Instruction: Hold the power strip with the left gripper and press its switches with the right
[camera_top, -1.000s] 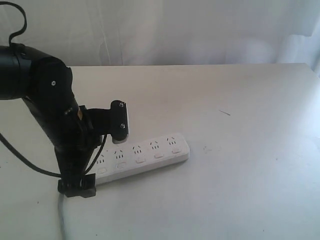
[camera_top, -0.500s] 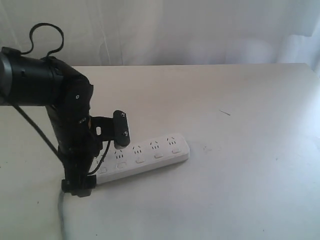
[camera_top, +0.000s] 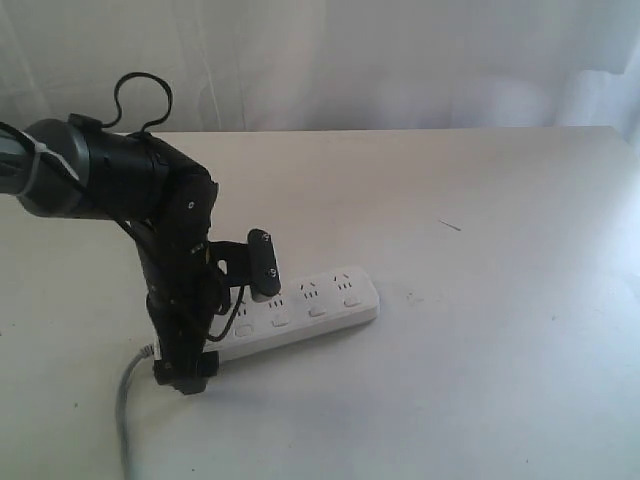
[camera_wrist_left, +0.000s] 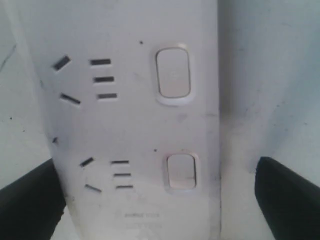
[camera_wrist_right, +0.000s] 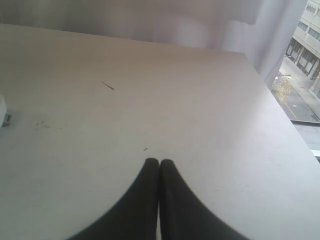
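Note:
The white power strip (camera_top: 320, 300) lies flat on the table, its grey cord (camera_top: 125, 410) trailing off its near-left end. My left gripper (camera_top: 225, 320) stands open astride that left end, one finger (camera_top: 265, 265) behind the strip and the other (camera_top: 185, 375) in front. In the left wrist view the strip (camera_wrist_left: 135, 125) runs between the two black fingers (camera_wrist_left: 30, 205); two of the switches (camera_wrist_left: 173, 72) show, unpressed. The gripper's barrel hides the leftmost switch in the exterior view. My right gripper (camera_wrist_right: 159, 162) is shut on nothing above bare table, far from the strip.
The pale table (camera_top: 480, 250) stretches right of the strip. A white curtain hangs behind it. A small dark scratch (camera_top: 450, 226) marks the top. In the right wrist view the table's edge (camera_wrist_right: 280, 110) borders a window.
The left arm has swung rightward and turned, bringing its open fingers further in along the strip's left end. The strip has not moved.

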